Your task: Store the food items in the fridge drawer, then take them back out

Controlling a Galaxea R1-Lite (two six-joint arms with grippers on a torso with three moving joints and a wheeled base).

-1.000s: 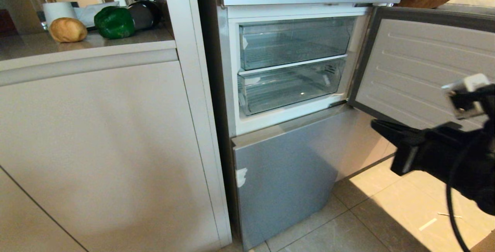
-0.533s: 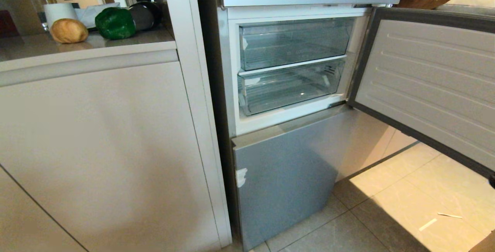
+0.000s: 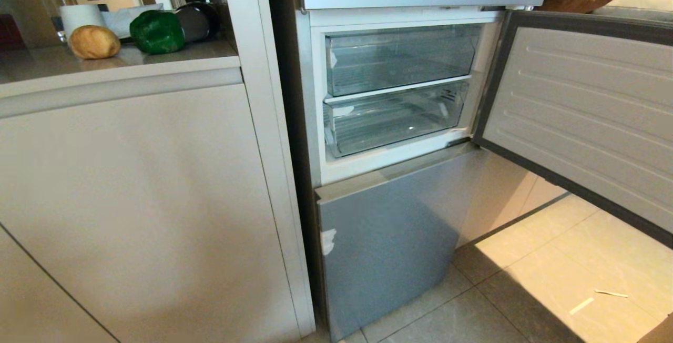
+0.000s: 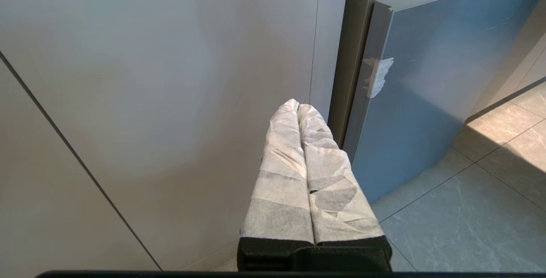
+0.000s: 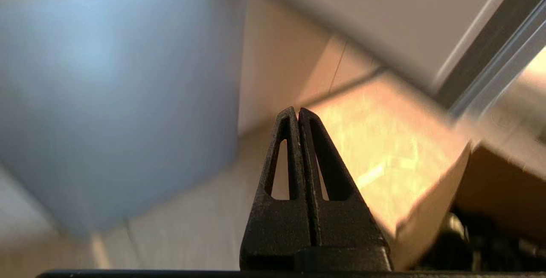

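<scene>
The food items lie on the counter at the far left: a golden-brown roll and a glossy green pepper beside it. The fridge drawer section is open, its middle front swung out to the right. Inside are an upper clear bin and a lower clear bin, both pushed in and looking empty. My left gripper, wrapped in white cloth, is shut and empty, low by the cabinet and the lowest fridge front. My right gripper is shut and empty, low over the sunlit floor, outside the head view.
A beige cabinet front fills the left side under the counter. A water bottle, a white cup and a dark pot stand behind the food. A cardboard box sits close to the right gripper. Tape scraps lie on the tiles.
My right arm, in front of the open door a second ago, has dropped down and out of the head view. The door, bins and food have stayed put.
</scene>
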